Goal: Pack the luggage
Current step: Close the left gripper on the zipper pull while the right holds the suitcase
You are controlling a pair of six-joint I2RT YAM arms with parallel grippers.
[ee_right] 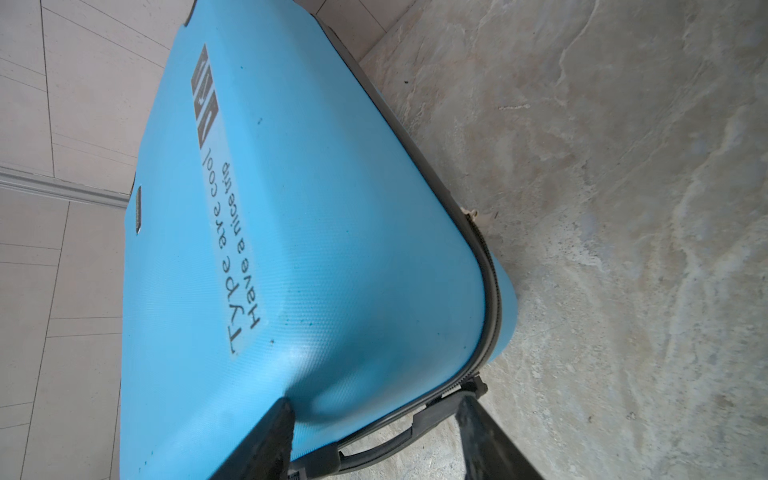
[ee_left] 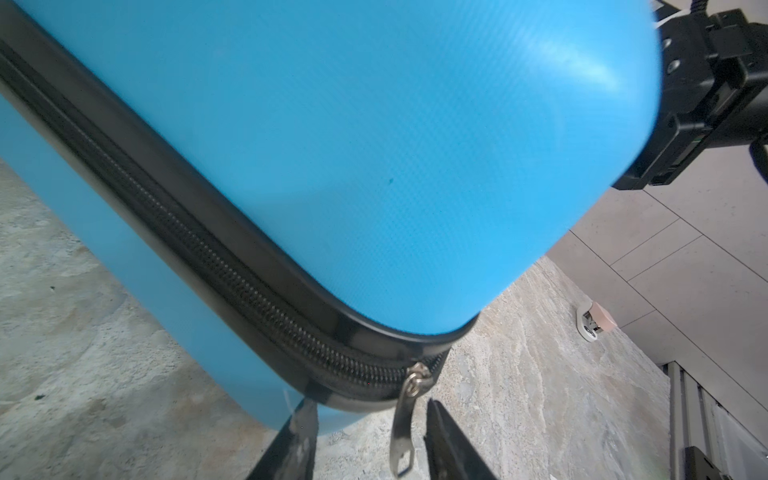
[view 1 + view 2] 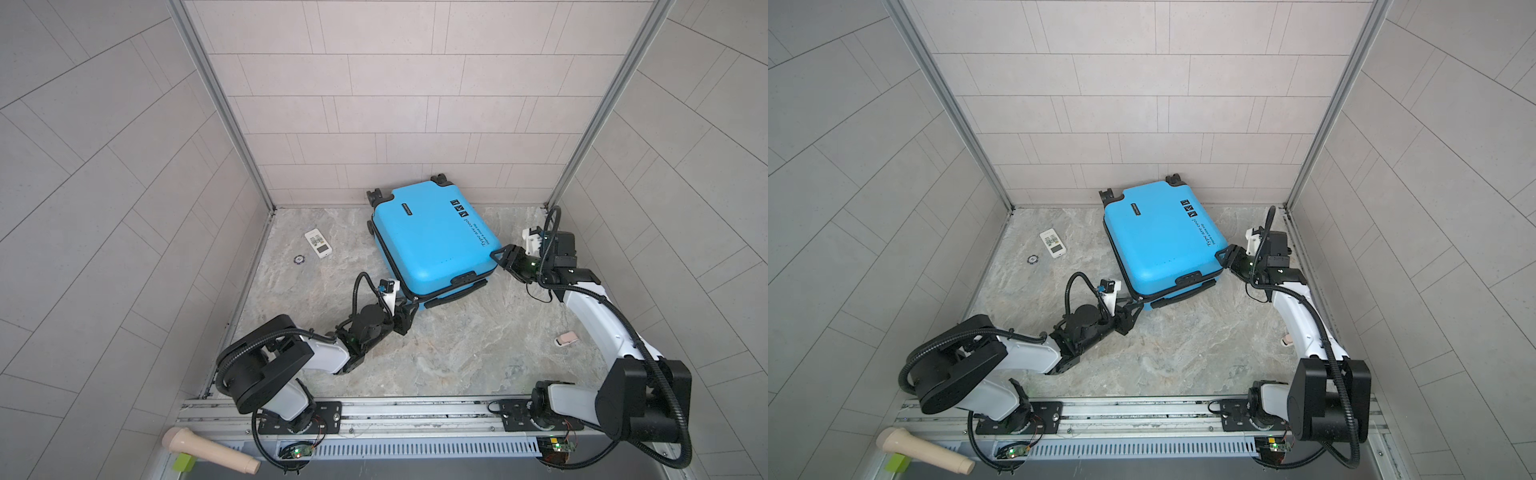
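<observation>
The luggage is a bright-blue hard-shell suitcase lying flat with its lid down, wheels toward the back wall. My left gripper is at its near-left corner. In the left wrist view its jaws stand open. The silver zipper pull hangs between them, closer to one finger and touching neither. My right gripper clamps the near-right corner. In the right wrist view one finger rests on the lid and the other sits by the black handle.
A white remote and a small round token lie on the floor left of the suitcase. A small pink-and-white object lies by the right wall. A beige handle-shaped object and a green block sit outside the front rail.
</observation>
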